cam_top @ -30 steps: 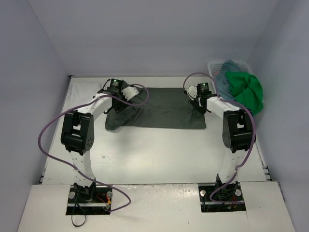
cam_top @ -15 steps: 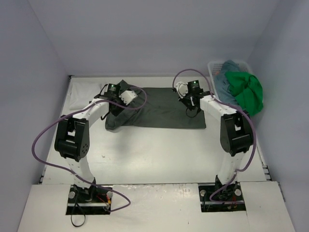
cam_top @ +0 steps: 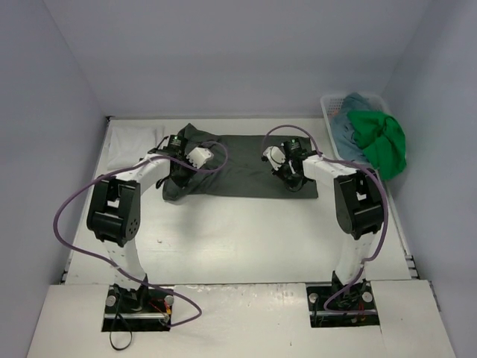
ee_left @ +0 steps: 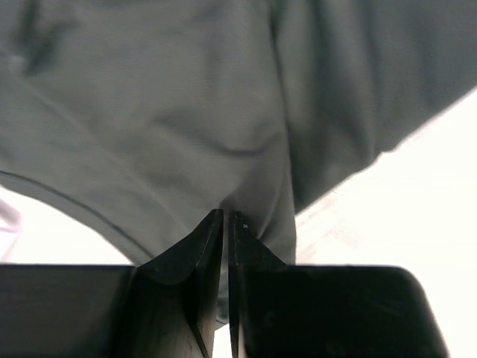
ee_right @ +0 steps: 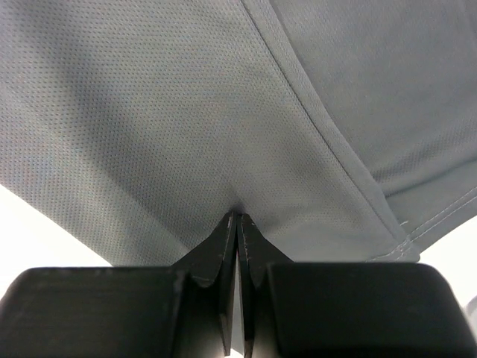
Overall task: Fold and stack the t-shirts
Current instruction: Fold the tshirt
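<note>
Both arms have swung inward, and our left gripper (ee_left: 226,220) and right gripper (ee_right: 237,220) now pinch folds of the dark grey-green t-shirt (cam_top: 242,171) spread on the worktop (cam_top: 238,231), so we judge folding can begin.

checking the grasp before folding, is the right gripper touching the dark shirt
Touching. The right wrist view shows the right gripper shut on a pinch of the dark shirt.
</note>
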Motion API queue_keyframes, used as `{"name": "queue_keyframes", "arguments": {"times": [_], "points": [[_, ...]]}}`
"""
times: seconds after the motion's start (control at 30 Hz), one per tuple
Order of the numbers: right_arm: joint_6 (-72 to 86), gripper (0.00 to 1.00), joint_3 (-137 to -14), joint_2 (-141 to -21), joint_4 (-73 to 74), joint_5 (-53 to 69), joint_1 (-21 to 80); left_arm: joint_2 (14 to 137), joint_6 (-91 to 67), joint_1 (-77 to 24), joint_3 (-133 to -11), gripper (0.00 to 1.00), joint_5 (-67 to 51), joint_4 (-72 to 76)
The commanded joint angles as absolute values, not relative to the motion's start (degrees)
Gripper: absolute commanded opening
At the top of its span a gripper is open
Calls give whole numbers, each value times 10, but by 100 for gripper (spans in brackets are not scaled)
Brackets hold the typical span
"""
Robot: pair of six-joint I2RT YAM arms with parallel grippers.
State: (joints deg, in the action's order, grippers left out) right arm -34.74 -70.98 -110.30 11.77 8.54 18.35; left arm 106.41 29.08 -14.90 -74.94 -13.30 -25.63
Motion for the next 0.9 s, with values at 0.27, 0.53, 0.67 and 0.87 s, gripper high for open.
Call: {"name": "queue_keyframes", "arguments": {"times": [0.27,0.53,0.67,0.87], "points": [[-366,0,-675,-1102,172,107,192,1139,294,-150,-800,1,-144,-383],[-384,0,-635,-1089,204,115,192,1153,300,-150,-796,0,-154,-438],[-400,0,-611,-1074,216,116,195,1143,319,-150,-794,0,-161,-483],[-418,0,-575,-1040,236,129,205,1146,369,-151,-804,0,-170,-612]]}}
